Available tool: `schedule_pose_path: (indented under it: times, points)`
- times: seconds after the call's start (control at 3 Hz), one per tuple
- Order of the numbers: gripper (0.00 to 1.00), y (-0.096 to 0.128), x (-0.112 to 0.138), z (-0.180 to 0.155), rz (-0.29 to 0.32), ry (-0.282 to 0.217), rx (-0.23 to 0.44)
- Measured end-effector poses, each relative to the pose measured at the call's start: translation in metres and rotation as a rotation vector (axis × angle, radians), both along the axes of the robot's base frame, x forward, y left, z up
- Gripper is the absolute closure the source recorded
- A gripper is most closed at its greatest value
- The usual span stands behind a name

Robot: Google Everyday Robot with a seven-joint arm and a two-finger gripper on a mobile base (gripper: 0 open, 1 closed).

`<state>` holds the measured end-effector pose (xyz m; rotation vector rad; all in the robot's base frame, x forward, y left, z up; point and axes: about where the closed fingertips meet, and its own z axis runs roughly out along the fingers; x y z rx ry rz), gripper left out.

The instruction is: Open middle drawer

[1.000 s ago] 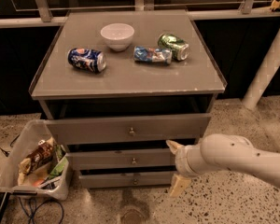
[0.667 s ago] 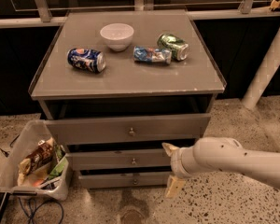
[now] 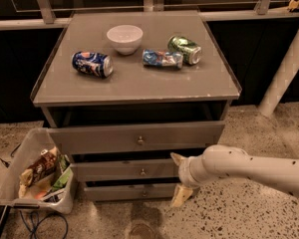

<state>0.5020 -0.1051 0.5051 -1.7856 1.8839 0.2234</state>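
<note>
Gripper: the gripper (image 3: 179,178) sits nearest the camera, low at the front right of the cabinet; its two pale fingers are spread wide, one above the other, with nothing between them.
Arm: the arm (image 3: 249,171) reaches in from the right edge, just above the floor.
Bin: a plastic bin (image 3: 27,143) of packets stands on the floor left of the cabinet, well apart from the gripper.
Middle drawer: the middle drawer (image 3: 109,171) lies between the bottom drawer (image 3: 114,191) and the top drawer (image 3: 89,139); it appears shut.
Relation: the gripper is at the right end of the middle drawer's front; contact cannot be told.
Knob: the knob (image 3: 142,172) is at the front's centre, left of the gripper and near it.
Handling: probably a rigid front sliding on runners, moderate resistance; the metal knob is small and likely slippery.
Hold: best taken at the knob, fingers closing either side, pull straight outward.
Cabinet top: farthest back, a bowl (image 3: 124,38), two blue cans (image 3: 92,64) and a green can (image 3: 185,49).
</note>
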Motion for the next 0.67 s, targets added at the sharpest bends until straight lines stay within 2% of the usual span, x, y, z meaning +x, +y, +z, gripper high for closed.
schedule_pose_path:
  times: [0.33, 0.67]
  points:
    - [0.0, -0.003, 0.012, -0.019, -0.03, 0.032, 0.031]
    - [0.0, -0.012, 0.029, -0.043, -0.068, 0.028, 0.053]
